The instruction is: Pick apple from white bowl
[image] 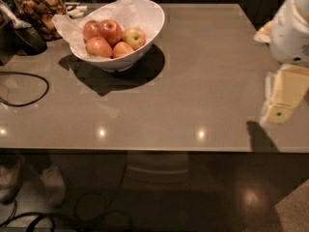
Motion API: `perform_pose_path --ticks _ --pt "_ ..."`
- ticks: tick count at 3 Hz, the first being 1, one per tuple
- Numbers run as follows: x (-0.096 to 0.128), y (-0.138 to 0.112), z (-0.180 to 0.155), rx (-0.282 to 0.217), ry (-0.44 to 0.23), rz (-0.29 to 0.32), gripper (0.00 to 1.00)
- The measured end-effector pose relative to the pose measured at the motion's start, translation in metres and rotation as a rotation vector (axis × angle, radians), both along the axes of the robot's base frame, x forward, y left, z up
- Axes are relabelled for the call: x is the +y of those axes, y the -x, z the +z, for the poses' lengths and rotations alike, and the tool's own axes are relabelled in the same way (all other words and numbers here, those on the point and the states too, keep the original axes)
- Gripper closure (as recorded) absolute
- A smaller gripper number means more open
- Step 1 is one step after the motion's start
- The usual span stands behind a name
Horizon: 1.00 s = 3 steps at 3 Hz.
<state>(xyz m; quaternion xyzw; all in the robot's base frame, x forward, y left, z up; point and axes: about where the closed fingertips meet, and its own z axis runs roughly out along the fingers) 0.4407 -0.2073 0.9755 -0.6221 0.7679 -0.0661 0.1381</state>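
Observation:
The white bowl [150, 18], lined with crumpled white paper, stands left of centre, toward the back of the grey table. It holds several apples. A deep red apple [110, 30] lies on top at the middle, with two more red ones beside and in front of it. A pale yellow-green apple [134, 36] and a yellow-orange one [121, 49] lie at the right. My gripper [277, 111] hangs at the right edge of the view, over the table's right side, far from the bowl and holding nothing.
A glass jar of brown snacks [41, 6] stands behind the bowl at the far left, with a dark scoop [26, 35] beside it. A black cable [34, 88] loops over the table's left side. The table's front edge [145, 151] runs across the view.

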Motion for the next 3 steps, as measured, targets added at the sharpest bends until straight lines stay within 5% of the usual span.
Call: perform_pose_path --ticks 1,2,3 --pt "-0.005 -0.002 0.003 -0.016 0.004 -0.01 0.0" --pt "0.012 -0.027 0.011 -0.045 -0.1 -0.033 0.0" --pt "0.036 -0.054 0.023 -0.069 -0.187 0.01 0.0"
